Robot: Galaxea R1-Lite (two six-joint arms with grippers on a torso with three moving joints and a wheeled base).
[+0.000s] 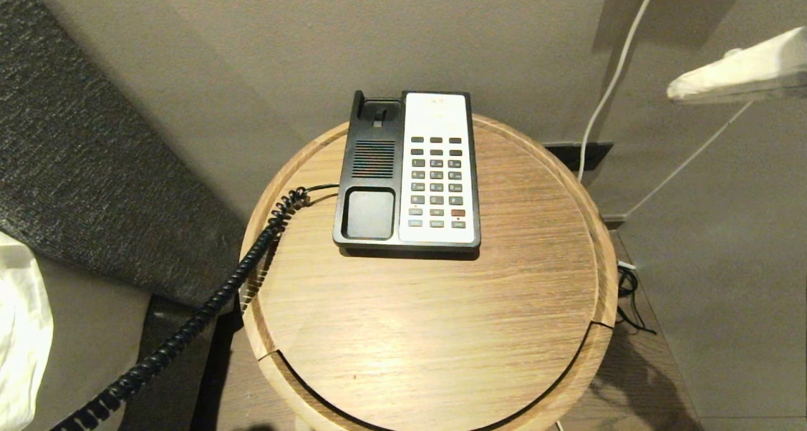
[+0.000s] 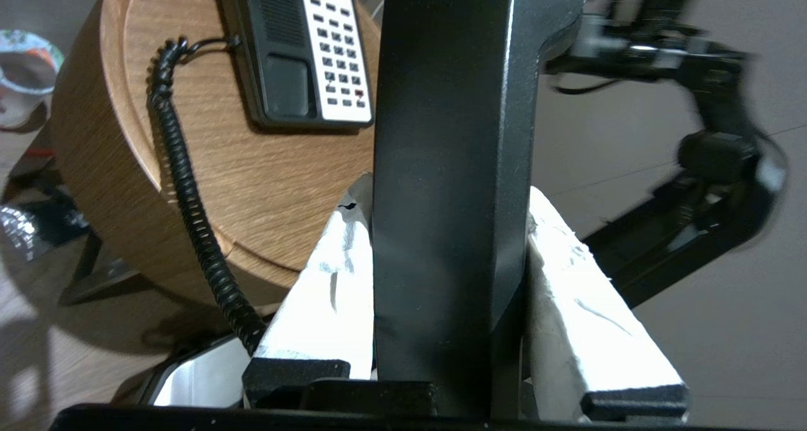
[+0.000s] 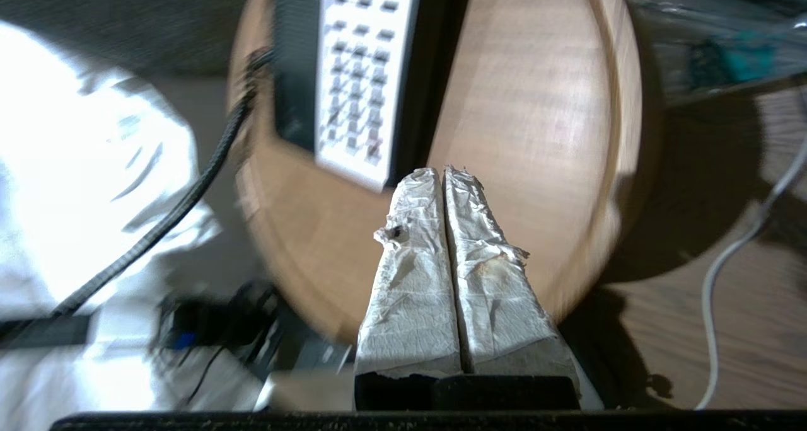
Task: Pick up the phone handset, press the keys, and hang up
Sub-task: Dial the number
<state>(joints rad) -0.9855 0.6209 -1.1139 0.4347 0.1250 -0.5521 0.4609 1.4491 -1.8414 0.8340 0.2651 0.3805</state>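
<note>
Handset point(image 2: 451, 166) is off the phone: I have it pinched between the two white-wrapped fingers point(image 2: 328, 292) of my left gripper point(image 2: 444, 220), which press against its opposite sides. The glossy black body runs straight up between them in the left wrist view and blocks much of that picture. It hangs off to the side of the round wooden table point(image 1: 441, 330), clear of the tabletop; in the head view neither it nor the left gripper shows.

Coiled cord point(image 1: 208, 305) leaves the left side of the phone base point(image 1: 372, 166), crosses the table's left rim and drops off toward the lower left. In the left wrist view the cord point(image 2: 189, 198) curls down past the table edge and ends behind the left finger.

Cradle on the base sits empty. The keys point(image 1: 436, 182) lie in a grid on the white faceplate, one red button near the front row, nothing touching them.

Right gripper point(image 3: 443, 176) has its two wrapped fingers pressed together with nothing between them. From its wrist camera the tips point toward the near corner of the faceplate, above the table and apart from the keys point(image 3: 356, 84). The right arm point(image 2: 706, 160) shows blurred beyond the handset.

A white cable point(image 1: 608, 84) runs down the wall behind the table.
</note>
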